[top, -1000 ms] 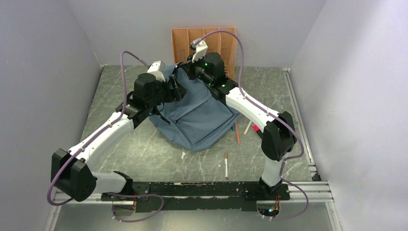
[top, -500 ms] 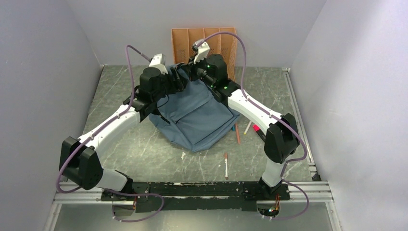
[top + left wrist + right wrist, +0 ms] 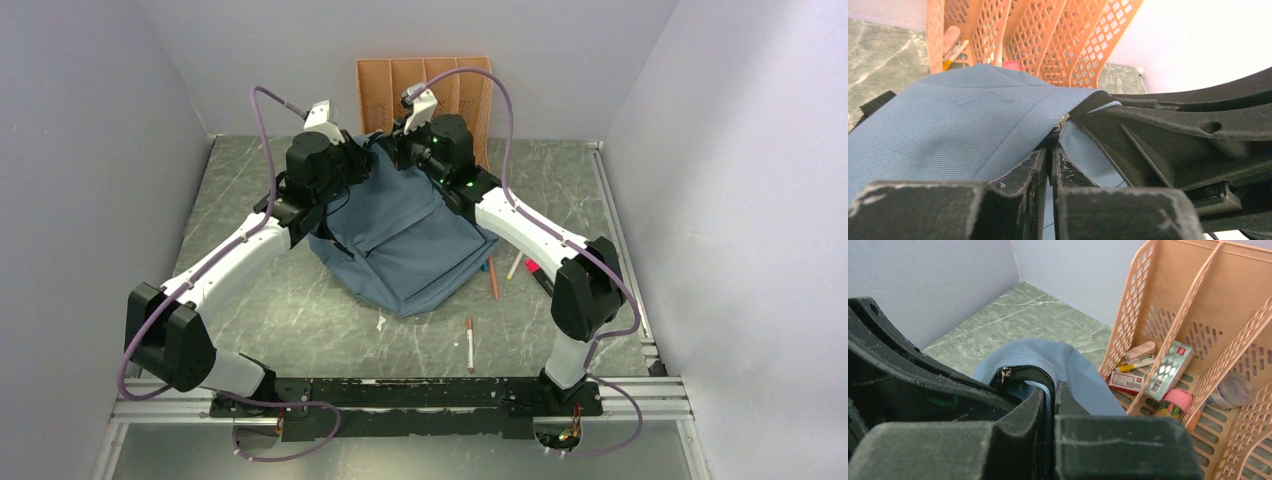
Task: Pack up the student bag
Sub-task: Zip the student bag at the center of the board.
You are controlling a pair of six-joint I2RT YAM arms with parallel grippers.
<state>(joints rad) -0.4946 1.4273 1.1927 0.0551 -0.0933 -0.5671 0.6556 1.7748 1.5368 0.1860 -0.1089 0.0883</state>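
Pens [image 3: 492, 278] lay beside the student bag [image 3: 400, 240], orange organizer [image 3: 375, 90] stood behind it; left hand [image 3: 1050, 150] pinched its zipper pull and right hand [image 3: 1054, 390] its top edge.

1 blue backpack [image 3: 400, 240], 1 orange file organizer [image 3: 375, 95]; 4 lying loose: orange pen [image 3: 492, 278], white pen [image 3: 514, 266], red-black marker [image 3: 537, 274], white-red pen [image 3: 469, 343]; inside organizer 1 stapler [image 3: 1141, 351], 1 silver packet [image 3: 1168, 371], 1 pink item [image 3: 1178, 400], 1 clear round item [image 3: 1230, 389]

- You lose the lower half of the orange organizer [image 3: 380, 90] behind the left arm [image 3: 230, 265] and right arm [image 3: 520, 225].
- The right arm also hides part of your pens [image 3: 492, 280] beside the student bag [image 3: 400, 240].
- You can't identify the white scrap [image 3: 381, 322]: too small.
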